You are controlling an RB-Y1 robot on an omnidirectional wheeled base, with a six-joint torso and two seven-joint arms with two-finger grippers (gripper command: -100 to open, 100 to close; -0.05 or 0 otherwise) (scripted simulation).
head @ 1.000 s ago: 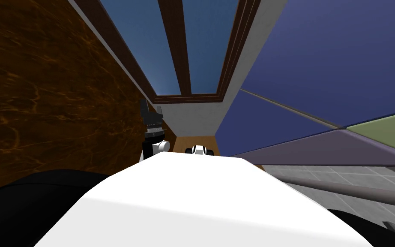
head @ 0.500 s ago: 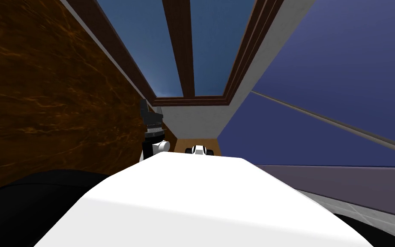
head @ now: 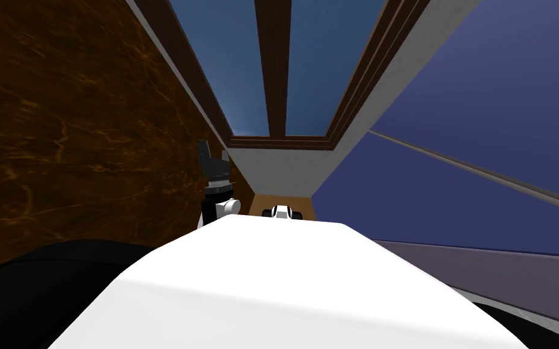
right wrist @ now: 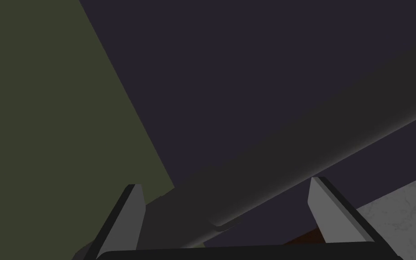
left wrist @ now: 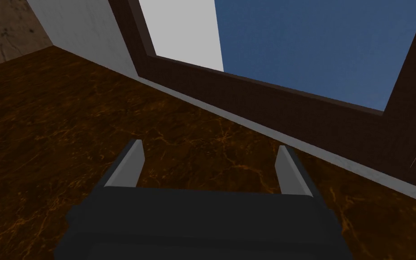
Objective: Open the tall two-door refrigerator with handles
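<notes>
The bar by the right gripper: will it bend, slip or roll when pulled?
The bar looks thick, straight and even, so it is probably stiff. Its smooth round surface may let the open right gripper slip. It runs along the dark panel like a fixed handle, so it likely will not roll.

The right claw (right wrist: 225, 182) has its fingers apart, and a grey bar (right wrist: 293, 149) crosses close before the gap, with a dark panel (right wrist: 247, 67) behind it. The left claw (left wrist: 210, 145), also spread, has free room above a brown marbled surface (left wrist: 44, 149). A window frame (left wrist: 270, 108) closes the way ahead.
</notes>
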